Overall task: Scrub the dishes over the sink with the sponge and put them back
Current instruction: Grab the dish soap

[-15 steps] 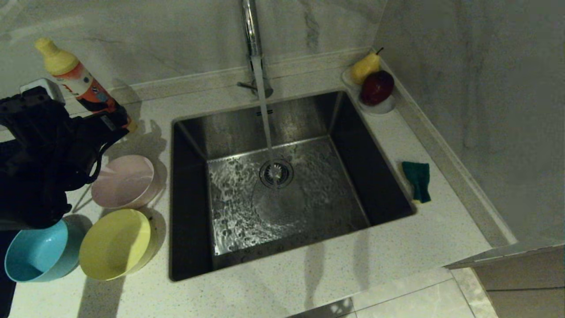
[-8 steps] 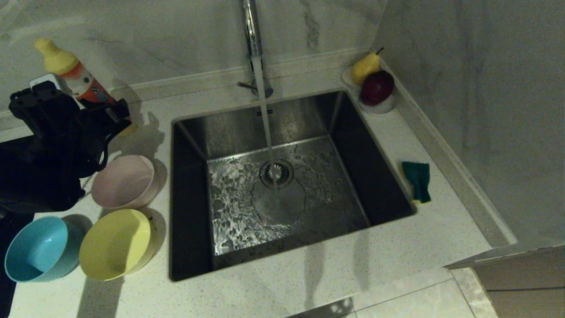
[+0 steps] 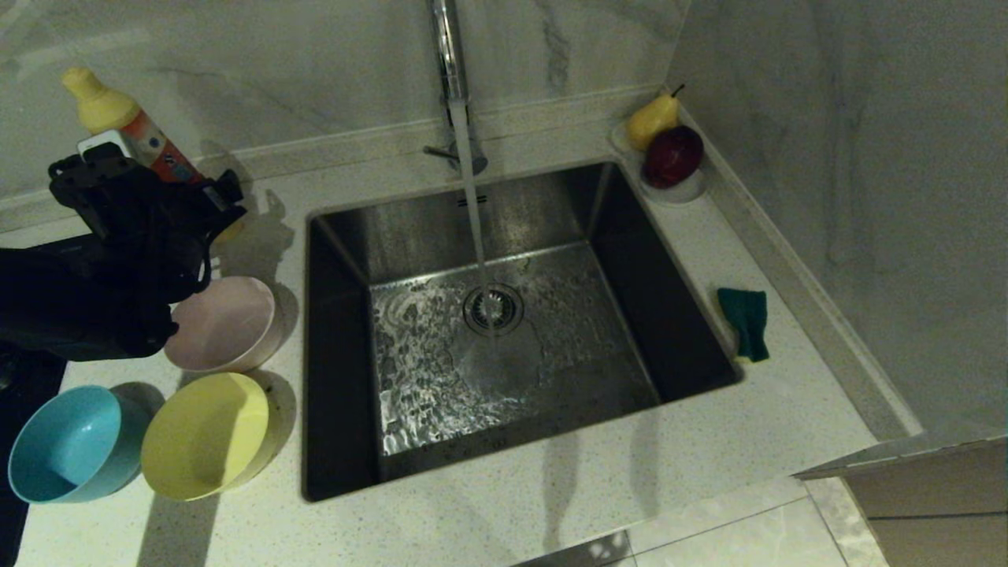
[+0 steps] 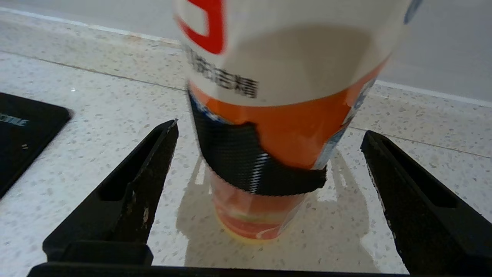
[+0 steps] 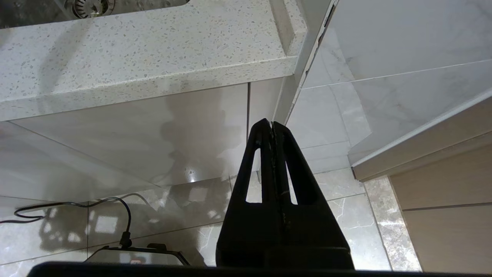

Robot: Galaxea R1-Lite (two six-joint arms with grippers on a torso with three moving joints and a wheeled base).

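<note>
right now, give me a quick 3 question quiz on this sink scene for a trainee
1. True or false: water is running into the sink.
2. What stands between the open left gripper's fingers: A) the pink bowl B) the detergent bottle C) the sponge?
3. Fill in: the right gripper hangs past the counter's edge, ____.

Key: 1 true; 2 B, not yet gripped; 3 shut.

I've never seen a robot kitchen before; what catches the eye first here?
Water streams from the faucet into the steel sink. Left of it sit three bowls, pink, yellow and blue. The left end effector, open, straddles an orange soap bottle.
</note>
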